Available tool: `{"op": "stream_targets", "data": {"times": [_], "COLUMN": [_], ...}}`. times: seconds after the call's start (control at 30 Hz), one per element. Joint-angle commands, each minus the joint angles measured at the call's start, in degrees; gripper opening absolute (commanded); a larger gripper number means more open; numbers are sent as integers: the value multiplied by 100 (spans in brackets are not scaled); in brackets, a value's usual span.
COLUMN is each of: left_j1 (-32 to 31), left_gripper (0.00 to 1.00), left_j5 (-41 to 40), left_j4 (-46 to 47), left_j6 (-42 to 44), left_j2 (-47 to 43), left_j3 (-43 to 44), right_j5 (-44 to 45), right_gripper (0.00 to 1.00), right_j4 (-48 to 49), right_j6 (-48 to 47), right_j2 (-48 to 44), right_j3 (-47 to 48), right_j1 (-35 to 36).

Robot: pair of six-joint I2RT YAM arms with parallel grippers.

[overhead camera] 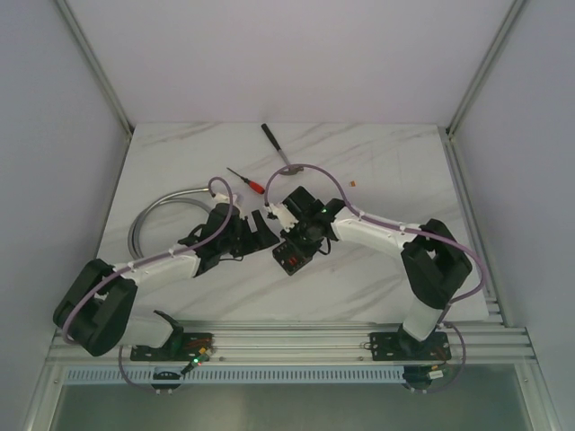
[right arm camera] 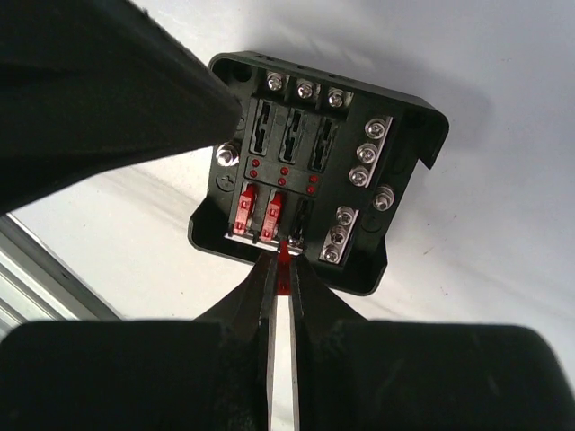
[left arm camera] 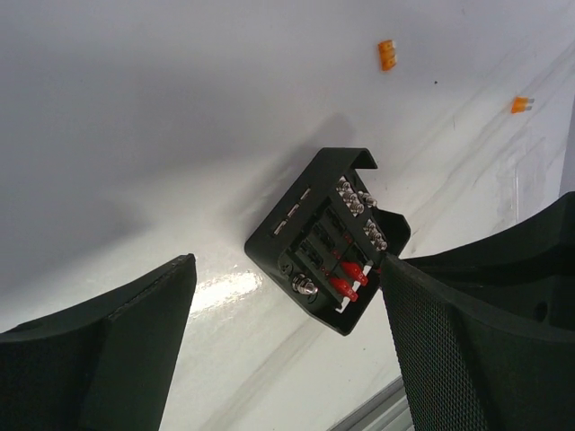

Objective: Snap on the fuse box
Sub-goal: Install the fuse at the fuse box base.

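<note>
Fingers (right arm camera: 252, 303), fuse (right arm camera: 285, 258) at face-up fuse box (right arm camera: 301, 175)

Robotics lab: aluminium frame (overhead camera: 96, 63), white enclosure walls (overhead camera: 269, 54).

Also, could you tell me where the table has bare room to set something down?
Bare: far right, from the orange fuse to the table edge; and the near strip between fuse box and rail. Crowded: the centre, where left gripper and right gripper, pinching a red fuse, meet at the box.

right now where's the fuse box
Top view: the fuse box sits centrally at the tip of the right gripper, with the left gripper just to its left.
</note>
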Motion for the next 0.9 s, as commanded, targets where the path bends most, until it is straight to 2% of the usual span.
{"op": "stream_targets", "data": {"times": [0.0,0.87], "left_j1": [17,13], "left_gripper": [92,92], "left_j5": [156,315], "left_j4": [16,147], "left_j6": [-99,-220], "left_j2": [145,308], "left_j3": [-30,-32], "right_j5": [246,568], "right_gripper": [2,4], "right_j4": [98,269], "right_j6": [11,164], "right_j2": [116,234], "right_j3": [37,-82], "right_j1": [74,195]}}
